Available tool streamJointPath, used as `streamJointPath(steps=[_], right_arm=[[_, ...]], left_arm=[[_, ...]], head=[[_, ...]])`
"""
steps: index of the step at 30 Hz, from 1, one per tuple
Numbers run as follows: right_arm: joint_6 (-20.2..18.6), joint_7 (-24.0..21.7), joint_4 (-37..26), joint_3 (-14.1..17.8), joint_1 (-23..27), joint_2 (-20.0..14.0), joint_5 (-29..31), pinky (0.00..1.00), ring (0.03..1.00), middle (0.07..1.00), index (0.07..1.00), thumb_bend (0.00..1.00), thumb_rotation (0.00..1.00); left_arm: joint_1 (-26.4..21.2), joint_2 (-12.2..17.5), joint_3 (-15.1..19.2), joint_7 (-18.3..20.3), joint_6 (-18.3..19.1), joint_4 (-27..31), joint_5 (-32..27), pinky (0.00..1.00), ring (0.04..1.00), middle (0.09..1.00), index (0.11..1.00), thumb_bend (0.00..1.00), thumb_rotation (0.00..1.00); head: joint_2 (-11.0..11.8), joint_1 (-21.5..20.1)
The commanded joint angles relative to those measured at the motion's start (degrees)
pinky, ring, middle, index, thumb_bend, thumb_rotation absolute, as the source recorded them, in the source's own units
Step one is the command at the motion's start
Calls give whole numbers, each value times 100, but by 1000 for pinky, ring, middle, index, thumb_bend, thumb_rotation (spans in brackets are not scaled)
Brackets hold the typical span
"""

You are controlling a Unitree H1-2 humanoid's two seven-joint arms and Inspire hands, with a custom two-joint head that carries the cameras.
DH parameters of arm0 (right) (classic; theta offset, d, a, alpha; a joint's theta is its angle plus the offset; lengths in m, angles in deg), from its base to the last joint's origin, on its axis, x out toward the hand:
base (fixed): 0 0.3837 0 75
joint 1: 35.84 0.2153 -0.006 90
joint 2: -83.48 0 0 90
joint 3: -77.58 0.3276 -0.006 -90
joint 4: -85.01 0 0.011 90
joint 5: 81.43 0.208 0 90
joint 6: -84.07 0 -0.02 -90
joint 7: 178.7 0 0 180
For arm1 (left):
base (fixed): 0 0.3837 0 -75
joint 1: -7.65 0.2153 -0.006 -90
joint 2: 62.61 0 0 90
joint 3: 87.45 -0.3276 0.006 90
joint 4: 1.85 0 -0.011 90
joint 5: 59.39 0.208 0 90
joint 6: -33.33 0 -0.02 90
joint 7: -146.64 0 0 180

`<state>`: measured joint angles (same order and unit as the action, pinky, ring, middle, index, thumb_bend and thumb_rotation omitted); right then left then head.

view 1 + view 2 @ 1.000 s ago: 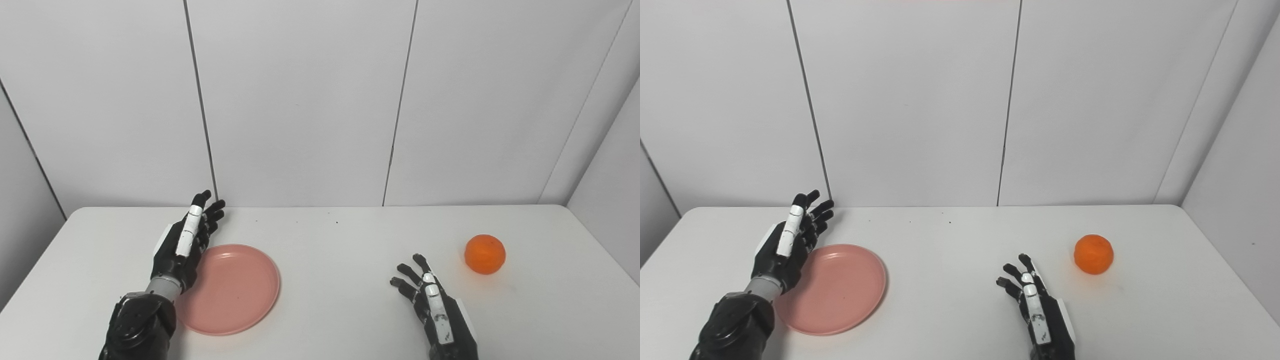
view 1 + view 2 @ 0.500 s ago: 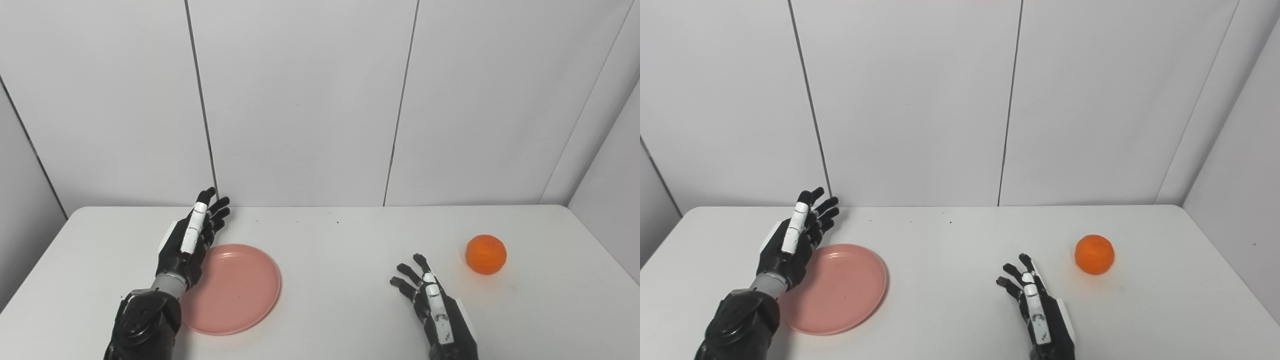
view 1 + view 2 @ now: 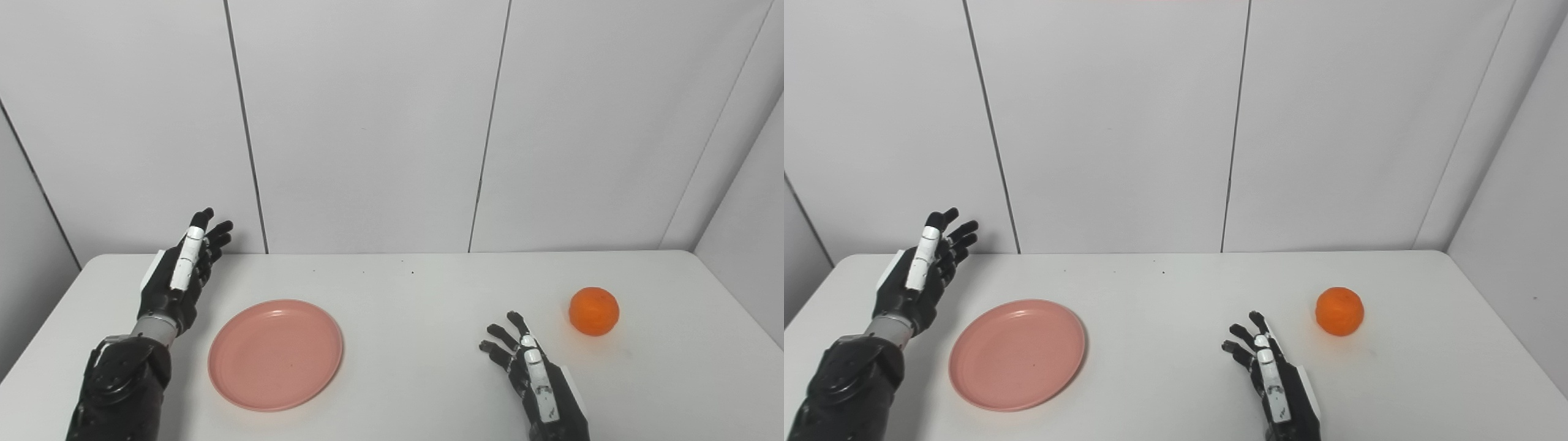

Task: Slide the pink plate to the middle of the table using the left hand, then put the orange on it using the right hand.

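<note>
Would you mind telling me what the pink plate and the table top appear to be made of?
The pink plate looks like moulded plastic with a matte to satin finish: even colour, soft highlights along the raised rim, no glaze shine. The table top seems a smooth white laminate or plastic, matte, with rounded corners; which one cannot be told.

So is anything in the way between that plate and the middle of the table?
Nothing visible. The pink plate sits left of centre with bare table beside it; the orange and right hand lie further right, and the left hand hovers open to its left.

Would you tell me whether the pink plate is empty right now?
Empty: the pink plate shows bare; the orange sits apart on the table.
</note>
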<state>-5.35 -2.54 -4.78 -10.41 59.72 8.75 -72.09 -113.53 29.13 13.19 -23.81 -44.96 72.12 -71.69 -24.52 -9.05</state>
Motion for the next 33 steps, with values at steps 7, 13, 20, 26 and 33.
streamJointPath(steps=[7, 13, 20, 26, 33], right_arm=[[-72, 10, -37, 10, 42, 12, 36, 904, 795, 852, 949, 721, 923], [-98, -8, -49, 4, 29, -9, 44, 912, 804, 864, 960, 702, 939], [-109, 13, -102, 0, 4, 8, 30, 905, 795, 853, 954, 704, 937], [-150, 27, -141, 3, 3, 29, 47, 907, 791, 851, 951, 720, 930], [-131, 40, -128, 5, 11, 35, 43, 892, 788, 851, 948, 726, 921]], left_arm=[[-109, 249, 39, 151, -1267, -811, 101, 956, 928, 877, 973, 839, 846], [-111, 179, 61, 240, -1688, -1410, 19, 887, 900, 865, 977, 871, 824], [8, 57, 24, 363, -1526, -1360, -99, 958, 891, 853, 991, 873, 794], [129, -15, -78, 386, -1252, -1126, -94, 933, 906, 886, 998, 843, 817], [225, -184, -82, 398, -818, -736, -248, 982, 911, 877, 996, 816, 840]], head=[[-5, -62], [-24, -59], [-57, -65], [-65, -74], [-62, -57]])
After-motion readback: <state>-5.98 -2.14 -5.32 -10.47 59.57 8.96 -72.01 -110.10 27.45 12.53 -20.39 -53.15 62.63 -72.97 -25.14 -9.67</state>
